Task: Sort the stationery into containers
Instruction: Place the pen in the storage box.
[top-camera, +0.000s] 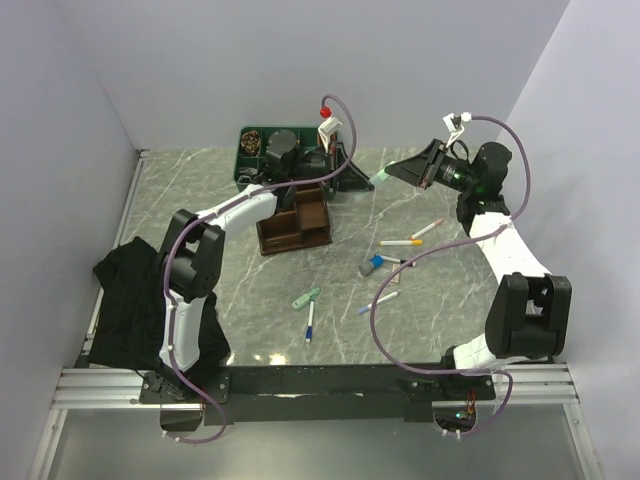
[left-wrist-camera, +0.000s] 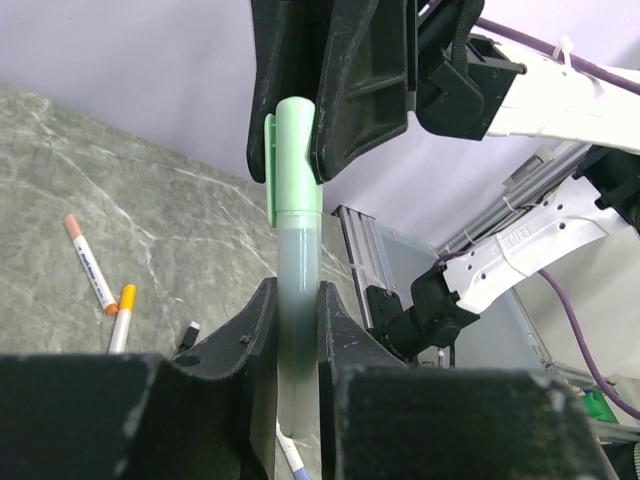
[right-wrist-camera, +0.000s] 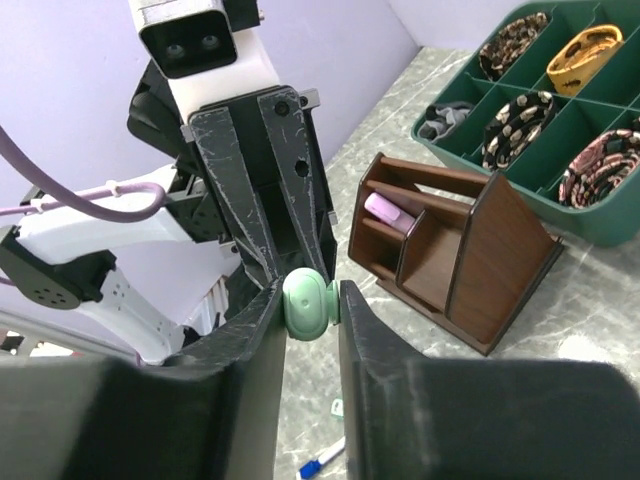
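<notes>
The grey marbled bench (top-camera: 450, 300) carries a heap of black cloth (top-camera: 125, 290) at its left edge and a green divided tray (top-camera: 250, 160) at the back. The dark brown organiser (top-camera: 295, 225) stands just in front of that tray, its compartments open at the top. In the right wrist view, a lilac flat bar (right-wrist-camera: 392, 212) lies in one of its small front compartments.

Above the bench, to the right of the organiser, a green-capped marker (left-wrist-camera: 298, 170) hangs in the air between the two arms. It has a mint-green cap with a clip down one side and a pale, cloudy grey barrel. The left end effector (left-wrist-camera: 298, 300) is clamped on the barrel. The right end effector (right-wrist-camera: 312, 300) has a finger pressed against each side of the cap – so both hold the one marker, end to end.

Loose stationery lies on the right half of the bench:
- a short grey-blue cylinder (top-camera: 372, 265)
- a mint-green clip (top-camera: 305, 299)
- a white pen with a pink end (top-camera: 427, 230)
- a white pen with a yellow end (top-camera: 400, 242), near the pink-ended one
- a blue-tipped pen (top-camera: 378, 302)
- a blue-capped pen (top-camera: 309, 328), nearest the arm bases
</notes>
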